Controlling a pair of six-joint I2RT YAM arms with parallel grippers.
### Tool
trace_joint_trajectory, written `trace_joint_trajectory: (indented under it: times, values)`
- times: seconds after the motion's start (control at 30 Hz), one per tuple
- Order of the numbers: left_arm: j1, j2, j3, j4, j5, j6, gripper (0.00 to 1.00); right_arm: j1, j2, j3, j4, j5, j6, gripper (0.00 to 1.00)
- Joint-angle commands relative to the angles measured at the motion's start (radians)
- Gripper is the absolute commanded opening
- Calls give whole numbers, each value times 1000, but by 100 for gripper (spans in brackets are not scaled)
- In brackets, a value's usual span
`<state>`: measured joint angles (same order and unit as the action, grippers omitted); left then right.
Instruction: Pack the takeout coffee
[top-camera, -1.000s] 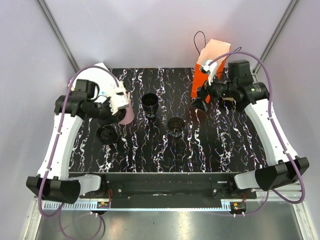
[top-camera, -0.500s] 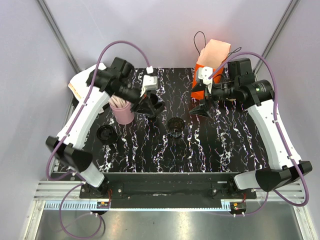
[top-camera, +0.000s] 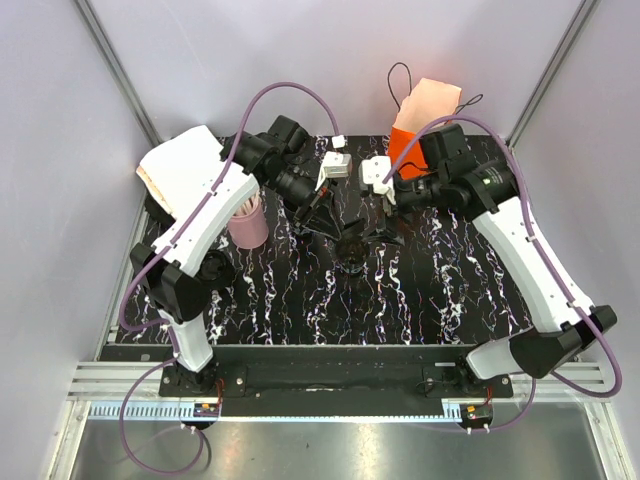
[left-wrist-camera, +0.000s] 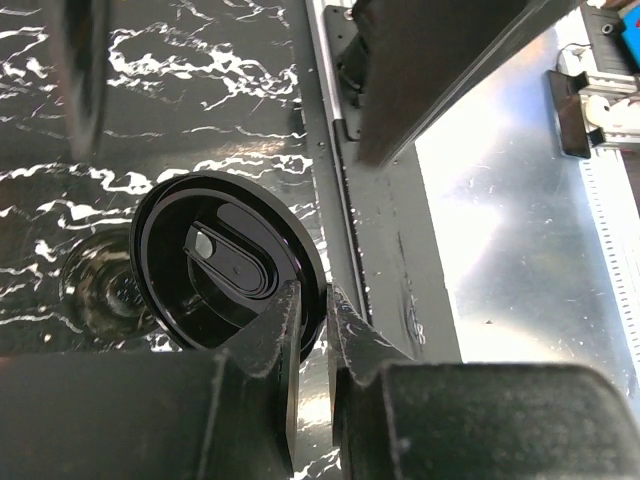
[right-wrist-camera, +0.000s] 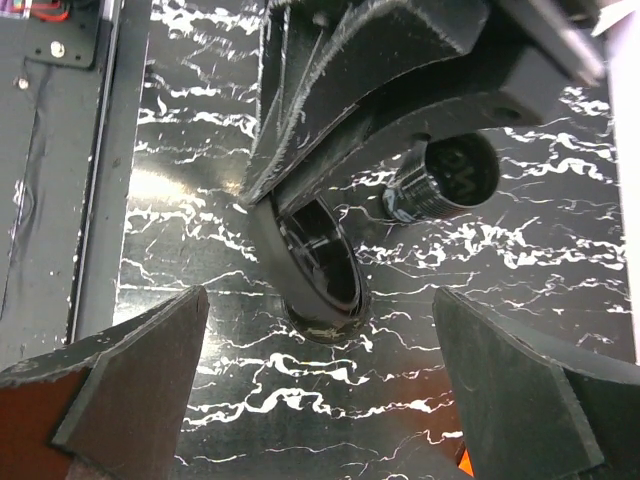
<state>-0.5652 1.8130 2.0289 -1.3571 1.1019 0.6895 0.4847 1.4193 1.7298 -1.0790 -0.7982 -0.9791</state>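
Left gripper (left-wrist-camera: 312, 300) clamped on dark lid (left-wrist-camera: 215, 262), right gripper (right-wrist-camera: 320, 300) wide, empty; black cup (right-wrist-camera: 320, 328) seemingly mostly hidden beneath.

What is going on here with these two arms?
The left gripper pinches a dark round lid by its edge, tilted, above an open clear cup mid-table. The right gripper hangs open near that cup, holding nothing. The orange paper bag stands at the far edge.
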Motion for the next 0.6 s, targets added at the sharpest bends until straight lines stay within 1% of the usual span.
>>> trace_joint_trajectory:
  times: [0.0, 0.17, 0.2, 0.27, 0.3, 0.4, 0.43, 0.5, 0.53, 0.57]
  values:
    - [-2, -9, 45, -149, 65, -2, 8, 34, 24, 4, -9, 46, -44, 100]
    - [-1, -6, 48, -154, 79, 4, 8, 52, 47, -16, 13, 60, -40, 98]
    - [-2, -6, 48, -155, 81, 5, 8, 55, 49, -18, 16, 63, -35, 96]
    - [-2, -4, 47, -157, 88, 8, 8, 58, 52, -21, 19, 63, -30, 94]
    - [-2, -4, 47, -157, 88, 8, 8, 60, 53, -26, 24, 62, -26, 90]
    - [-2, 0, 47, -157, 90, 10, 8, 61, 55, -33, 37, 54, -13, 88]
    - [-1, 2, 47, -158, 96, 10, 8, 64, 58, -36, 42, 53, -4, 84]
    - [-2, 3, 47, -158, 98, 10, 8, 65, 56, -44, 54, 51, 6, 79]
    - [-2, 3, 48, -158, 101, 10, 8, 66, 58, -45, 56, 53, 13, 75]
    - [-2, 3, 48, -160, 101, 11, 8, 68, 59, -47, 60, 53, 14, 75]
